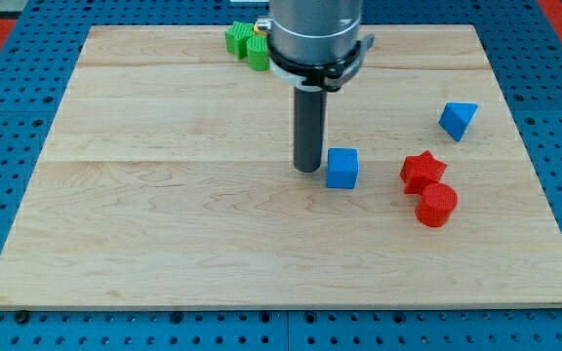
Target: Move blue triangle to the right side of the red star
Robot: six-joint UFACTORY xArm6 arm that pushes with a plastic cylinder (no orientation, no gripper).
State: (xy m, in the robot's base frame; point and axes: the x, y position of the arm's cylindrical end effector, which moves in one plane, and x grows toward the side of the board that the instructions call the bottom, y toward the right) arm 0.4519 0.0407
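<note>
Camera view: dark rod's tip [307, 170] planted on wooden board [164, 224], bare, gripping nothing, touching no block. Blue plastic triangle [458, 120] up-right of red plastic star [422, 171], well right of tip, blue cube [341, 168] between.

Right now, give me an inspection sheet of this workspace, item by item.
Surface: pale wooden board lying on a blue perforated base.
Job's things: blue triangle near the view's right edge, above and to the right of the red star, apart from it.
Clutter: blue cube mid-board; red cylinder just below the star, touching or nearly so; green blocks at the view's top, partly hidden by the arm.
Tool: no gripper; my tip sits just left of the blue cube, close to it, contact unclear.
Cables: nothing seen.
Surroundings: blue pegboard all round; red patches in the top corners.
</note>
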